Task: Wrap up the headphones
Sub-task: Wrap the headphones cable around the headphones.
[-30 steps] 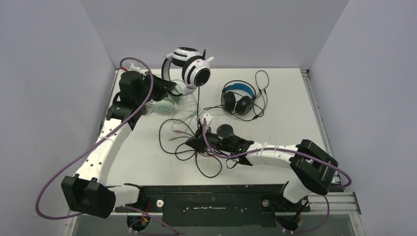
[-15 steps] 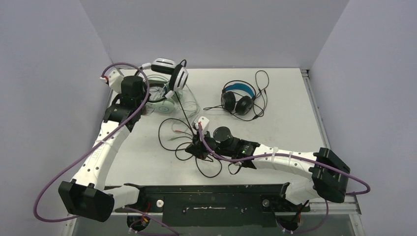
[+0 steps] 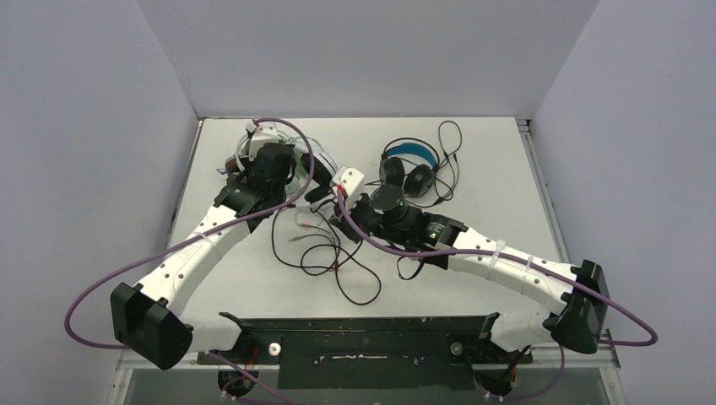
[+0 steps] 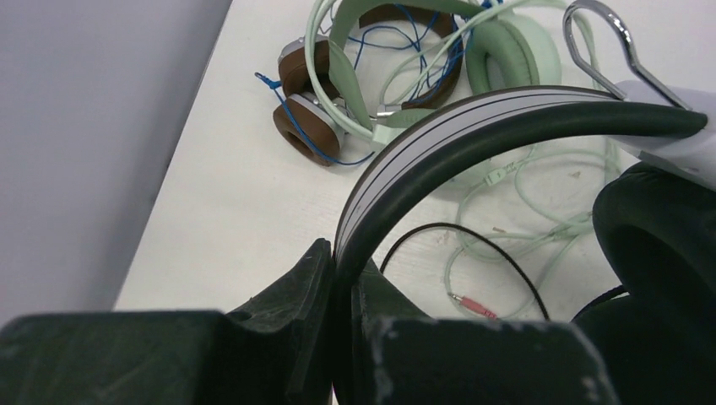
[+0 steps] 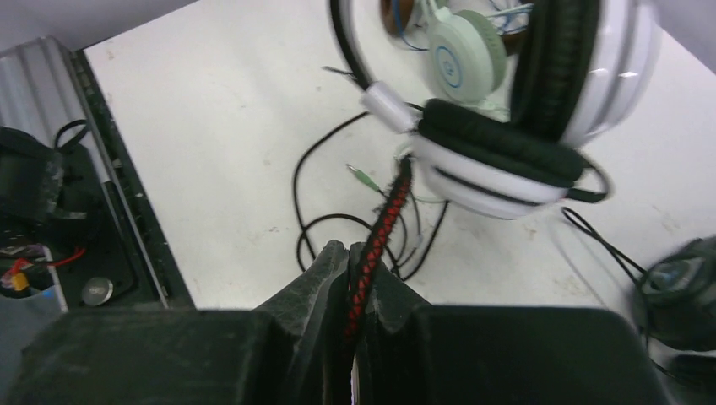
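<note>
1. Headphones: the white set [image 5: 507, 160] is held up over the table [image 3: 490, 211], far and left of the middle, between the two arms.
2. The left claw [image 4: 342, 278] is clenched on its band.
3. The right claw [image 5: 359, 261] is clenched on the red-and-black cord [image 5: 384, 211] that runs up to it.
4. The mint set [image 4: 507, 51] and brown set [image 4: 308, 126] lie at the far left, cords loose.
5. The blue set [image 3: 409, 164] lies far, right of the middle, cord loose.
6. So no set looks wrapped yet (my guess, from all the loose cords); four are left.
7. No words or brand can be read.
</note>
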{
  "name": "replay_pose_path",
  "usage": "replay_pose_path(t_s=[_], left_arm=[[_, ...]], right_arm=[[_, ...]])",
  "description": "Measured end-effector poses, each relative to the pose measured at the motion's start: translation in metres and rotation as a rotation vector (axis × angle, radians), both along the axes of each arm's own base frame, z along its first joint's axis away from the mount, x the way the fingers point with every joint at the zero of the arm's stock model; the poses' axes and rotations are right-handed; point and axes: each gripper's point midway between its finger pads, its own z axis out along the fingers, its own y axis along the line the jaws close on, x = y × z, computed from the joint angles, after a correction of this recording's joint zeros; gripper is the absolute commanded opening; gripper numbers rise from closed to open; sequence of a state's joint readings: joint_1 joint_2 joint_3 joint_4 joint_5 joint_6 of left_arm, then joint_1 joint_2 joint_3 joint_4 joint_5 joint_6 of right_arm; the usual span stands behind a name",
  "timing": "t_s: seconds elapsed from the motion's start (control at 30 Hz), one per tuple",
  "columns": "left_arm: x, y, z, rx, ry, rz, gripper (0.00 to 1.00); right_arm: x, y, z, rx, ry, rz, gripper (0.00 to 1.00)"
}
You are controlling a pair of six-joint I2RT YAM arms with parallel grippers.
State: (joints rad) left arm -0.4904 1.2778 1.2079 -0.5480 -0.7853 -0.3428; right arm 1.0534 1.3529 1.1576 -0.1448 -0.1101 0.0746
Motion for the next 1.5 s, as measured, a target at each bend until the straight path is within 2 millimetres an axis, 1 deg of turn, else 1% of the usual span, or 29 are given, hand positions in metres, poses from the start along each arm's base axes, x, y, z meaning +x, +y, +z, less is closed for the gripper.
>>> replay_pose_path(t_s=[0.07,0.17,0.23,0.33,0.5,0.67,0.8,0.9,1.0,1.07,1.13,1.23,1.3,1.33,1.4,1.5], left_arm=[[-0.002,-0.004,-0.009,0.050,0.038,-0.035,0.00],[-0.003,-0.012,-0.022,0.075,0.089,-0.097,0.00],[-0.002,-0.020,-0.028,0.072,0.115,-0.143,0.00],[-0.001,-0.034,-0.038,0.061,0.155,-0.227,0.00],[-0.004,-0.053,-0.054,0.078,0.212,-0.327,0.00],[-0.008,-0.076,-0.073,0.114,0.265,-0.395,0.00],[-0.014,-0.090,-0.085,0.126,0.295,-0.431,0.00],[-0.017,-0.097,-0.095,0.094,0.322,-0.431,0.00],[-0.019,-0.098,-0.106,0.018,0.354,-0.382,0.00],[-0.017,-0.095,-0.111,-0.059,0.377,-0.345,0.00],[-0.012,-0.084,-0.116,-0.171,0.394,-0.288,0.00],[0.000,-0.061,-0.118,-0.334,0.389,-0.170,0.00],[0.007,-0.047,-0.116,-0.414,0.371,-0.092,0.00],[0.009,-0.044,-0.115,-0.449,0.363,-0.065,0.00],[0.012,-0.045,-0.110,-0.511,0.346,-0.030,0.00],[0.015,-0.049,-0.101,-0.576,0.328,0.021,0.00]], right_arm=[[0.011,-0.013,0.002,-0.016,-0.013,-0.028,0.05],[0.028,-0.030,0.004,-0.034,-0.019,-0.070,0.05],[0.036,-0.037,0.006,-0.044,-0.027,-0.090,0.06],[0.045,-0.047,0.012,-0.066,-0.054,-0.114,0.09],[0.057,-0.064,0.019,-0.103,-0.095,-0.155,0.09],[0.066,-0.073,0.026,-0.126,-0.119,-0.189,0.05],[0.074,-0.082,0.030,-0.134,-0.122,-0.222,0.06],[0.078,-0.085,0.036,-0.125,-0.118,-0.222,0.07],[0.077,-0.084,0.040,-0.112,-0.117,-0.208,0.07],[0.076,-0.082,0.040,-0.109,-0.114,-0.199,0.07],[0.075,-0.082,0.040,-0.106,-0.111,-0.195,0.07],[0.070,-0.082,0.038,-0.099,-0.099,-0.183,0.08],[0.063,-0.084,0.035,-0.095,-0.086,-0.165,0.08],[0.059,-0.084,0.033,-0.095,-0.077,-0.149,0.08],[0.051,-0.083,0.031,-0.090,-0.060,-0.114,0.08],[0.040,-0.076,0.031,-0.072,-0.039,-0.047,0.08]])
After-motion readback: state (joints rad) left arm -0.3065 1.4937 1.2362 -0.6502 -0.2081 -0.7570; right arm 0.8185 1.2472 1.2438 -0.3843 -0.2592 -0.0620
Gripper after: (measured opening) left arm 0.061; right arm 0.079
